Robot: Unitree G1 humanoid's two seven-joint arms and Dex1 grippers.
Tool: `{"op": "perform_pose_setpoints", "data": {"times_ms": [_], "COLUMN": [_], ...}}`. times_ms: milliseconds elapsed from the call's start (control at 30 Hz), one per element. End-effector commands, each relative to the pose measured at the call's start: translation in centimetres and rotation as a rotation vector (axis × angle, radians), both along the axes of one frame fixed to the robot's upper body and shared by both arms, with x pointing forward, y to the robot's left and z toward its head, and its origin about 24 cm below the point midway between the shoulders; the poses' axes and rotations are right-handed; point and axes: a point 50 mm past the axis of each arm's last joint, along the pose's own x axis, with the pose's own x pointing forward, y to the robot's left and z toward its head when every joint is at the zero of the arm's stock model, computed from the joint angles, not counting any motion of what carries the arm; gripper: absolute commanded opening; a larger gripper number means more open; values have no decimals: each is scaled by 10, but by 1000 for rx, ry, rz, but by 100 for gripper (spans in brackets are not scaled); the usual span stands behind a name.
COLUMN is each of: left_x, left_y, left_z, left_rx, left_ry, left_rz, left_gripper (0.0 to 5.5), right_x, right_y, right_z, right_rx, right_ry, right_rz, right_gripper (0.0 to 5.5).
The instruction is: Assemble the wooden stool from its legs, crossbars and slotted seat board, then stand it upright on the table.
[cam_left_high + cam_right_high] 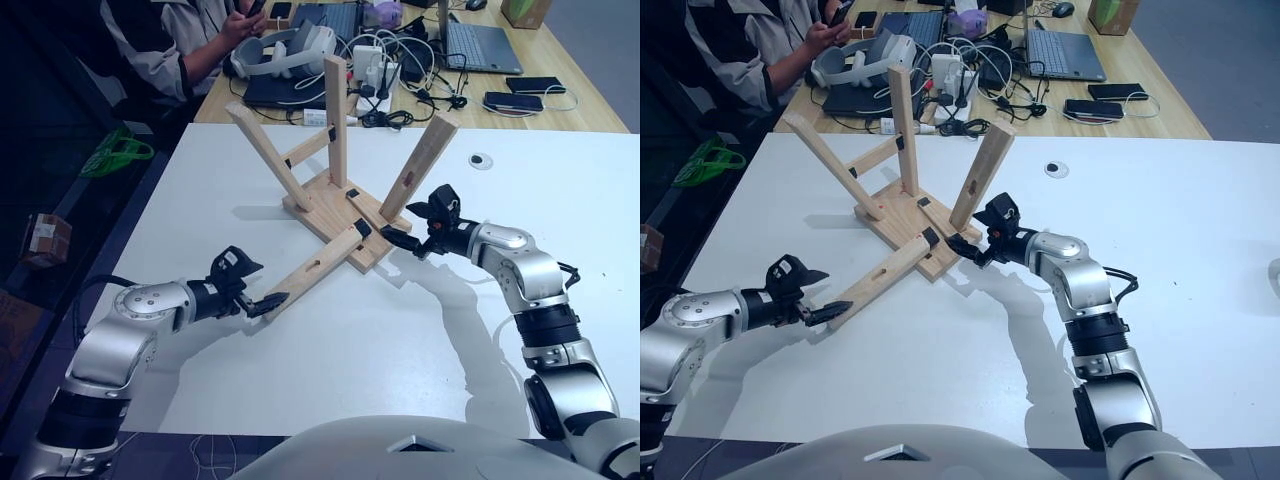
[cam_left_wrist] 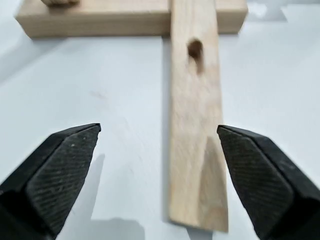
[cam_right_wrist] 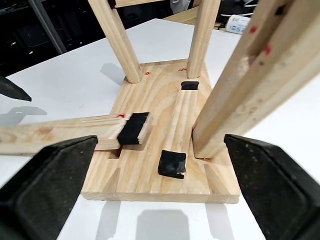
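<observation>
Stool upside down at mid-frame in the left eye view: seat board (image 1: pixel 322 203) flat on the white surface (image 1: pixel 300 380), three legs pointing up.
- Tilted leg (image 1: pixel 265 150) and upright leg (image 1: pixel 338 120) are joined by a crossbar (image 1: pixel 308 148).
- Right-hand leg (image 1: pixel 418 165) leans outward.
- Fourth leg (image 1: pixel 315 268) slopes low from the board's near edge toward lower left. Its free end lies between the jaws of the left gripper (image 1: pixel 262 300), which are released and not touching the wood.
- Right gripper (image 1: pixel 408 225) is just beside the board's right corner, jaws spread wide and holding nothing.

Step in hand, as I read it: raise the low leg and seat it in its slot.
- In the left wrist view the leg sits nearer one jaw. Centre first, then close across the narrow faces near the tip.
- Swing the leg up about its slot end rather than dragging it.
- The right gripper could brace the board's edge. The board looks free to slide.
- The black pieces are the ends of the low leg and of a crossbar lying on the board. Whether the crossbar hinders seating, I cannot tell.

Surroundings:
- A small round object (image 1: pixel 482 160) lies on the surface, well apart at right.
- On the desk behind, at the top of the frame: a headset (image 1: pixel 290 50), cables (image 1: pixel 400 70), a laptop (image 1: pixel 480 45) and a phone (image 1: pixel 510 102).
- None of these is near the leg's path. The leaning right-hand leg close to the right gripper is the likeliest thing to knock.
</observation>
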Motion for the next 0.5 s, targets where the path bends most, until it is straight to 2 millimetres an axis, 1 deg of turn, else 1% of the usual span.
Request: {"op": "perform_pose_setpoints", "data": {"times_ms": [33,200,233,333,500], "left_x": [20,34,36,38,40], "left_y": [-17,-34,-36,-46,-67], "left_z": [26,51,54,58,61], "left_rx": [-69,-128,-132,-150,-191], "left_ry": [-149,-254,-266,-284,-298], "left_rz": [0,-17,-20,-37,-86], "left_gripper": [436,436,436,436,436], "right_x": [-2,-5,-4,-2,1], "right_y": [5,5,6,7,11], "right_z": [-10,-26,-27,-29,-31], "right_rx": [-36,-91,-100,-120,-124], "right_ry": [43,110,111,108,98], "right_rz": [-7,-29,-33,-58,-92], "right_gripper": [412,346,321,275,182]}}
